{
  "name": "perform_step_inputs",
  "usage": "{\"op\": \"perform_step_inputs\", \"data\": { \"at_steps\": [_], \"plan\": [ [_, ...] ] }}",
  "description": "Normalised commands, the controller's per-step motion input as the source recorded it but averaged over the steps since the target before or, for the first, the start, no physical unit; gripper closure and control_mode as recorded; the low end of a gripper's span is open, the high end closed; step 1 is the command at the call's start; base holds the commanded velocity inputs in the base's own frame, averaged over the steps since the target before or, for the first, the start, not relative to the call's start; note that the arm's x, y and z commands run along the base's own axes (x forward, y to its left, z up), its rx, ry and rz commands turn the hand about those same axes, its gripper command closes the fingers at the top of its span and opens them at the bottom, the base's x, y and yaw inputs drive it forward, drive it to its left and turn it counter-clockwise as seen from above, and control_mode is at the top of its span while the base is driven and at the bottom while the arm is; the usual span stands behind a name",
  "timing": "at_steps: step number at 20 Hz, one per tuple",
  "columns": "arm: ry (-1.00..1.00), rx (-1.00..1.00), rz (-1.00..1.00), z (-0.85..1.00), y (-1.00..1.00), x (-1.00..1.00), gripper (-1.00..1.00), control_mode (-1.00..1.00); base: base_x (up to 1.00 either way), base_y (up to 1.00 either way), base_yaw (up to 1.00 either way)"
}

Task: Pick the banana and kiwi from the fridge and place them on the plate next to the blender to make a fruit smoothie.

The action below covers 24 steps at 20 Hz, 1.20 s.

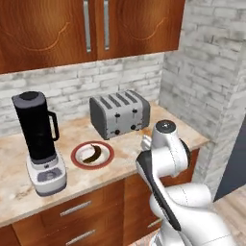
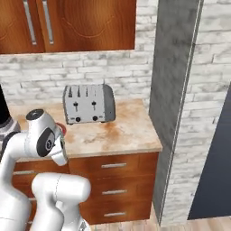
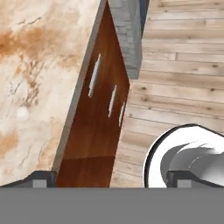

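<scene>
The banana (image 1: 92,153), a dark brown crescent, lies on the red-rimmed plate (image 1: 77,158) just right of the black blender (image 1: 36,137) on the counter. A sliver of the plate's rim (image 2: 62,130) peeks out behind my arm, with the blender (image 2: 3,118) at the left edge. The kiwi is out of view. My gripper (image 3: 111,178) is open, its fingertips (image 3: 41,177) spread wide with nothing between them. It looks down past the counter's front edge at the drawer fronts and the wooden floor, to the right of the plate.
A silver four-slot toaster (image 1: 120,114) stands behind the plate. A grey brick pillar (image 2: 173,103) ends the counter (image 2: 122,133) on the right, with a dark panel (image 2: 212,171) beyond it. Wooden wall cabinets (image 1: 91,26) hang above.
</scene>
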Motion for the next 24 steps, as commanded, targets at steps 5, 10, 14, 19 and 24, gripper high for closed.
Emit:
{"op": "perform_step_inputs", "data": {
  "at_steps": [5, 10, 14, 19, 24],
  "plan": [
    [0.00, 0.00, 0.00, 0.00, 0.00, 0.00, -1.00, 1.00, -0.38, 0.00, -0.89],
    [0.00, 0.00, 0.00, 0.00, 0.00, 0.00, -1.00, 1.00, -0.19, 0.00, -0.89],
    [0.00, 0.00, 0.00, 0.00, 0.00, 0.00, -1.00, 1.00, -0.01, -0.03, -0.88],
    [0.00, 0.00, 0.00, 0.00, 0.00, 0.00, -1.00, 1.00, 0.13, -0.24, -0.80],
    [0.00, 0.00, 0.00, 0.00, 0.00, 0.00, -1.00, 1.00, 0.61, -0.39, -0.62]
  ]
}}
